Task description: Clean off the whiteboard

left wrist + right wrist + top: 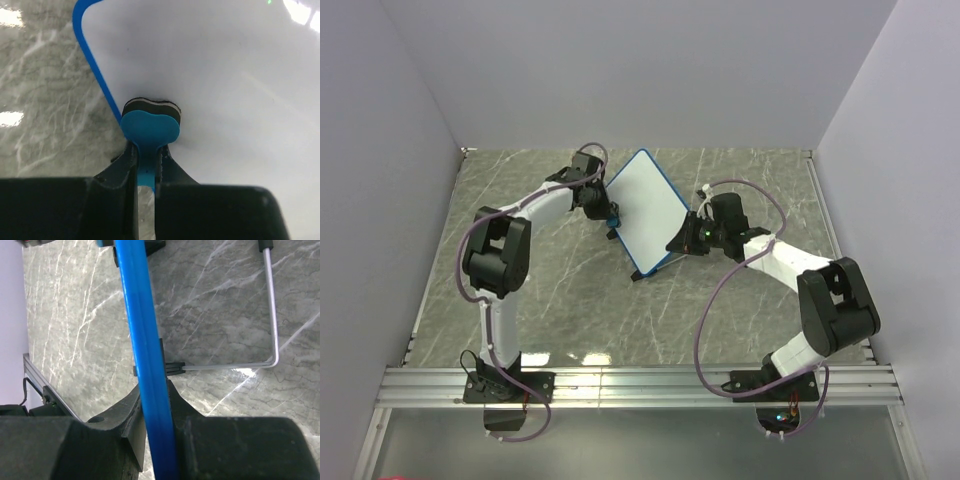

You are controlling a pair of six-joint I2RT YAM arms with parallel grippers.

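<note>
The whiteboard (646, 209), white with a thin blue rim, stands tilted in the middle of the table. My right gripper (681, 243) is shut on its right rim (145, 360), seen edge-on in the right wrist view. My left gripper (610, 214) is shut on the handle of a small blue eraser (150, 127) with a black and white pad. The pad rests against the white surface (225, 85) near the board's left rim. The surface in the left wrist view shows no marks.
A bent metal wire stand (272, 310) with a black clip sticks out behind the board. The table (570, 300) is grey marble pattern, walled on three sides, with an aluminium rail (640, 385) at the near edge.
</note>
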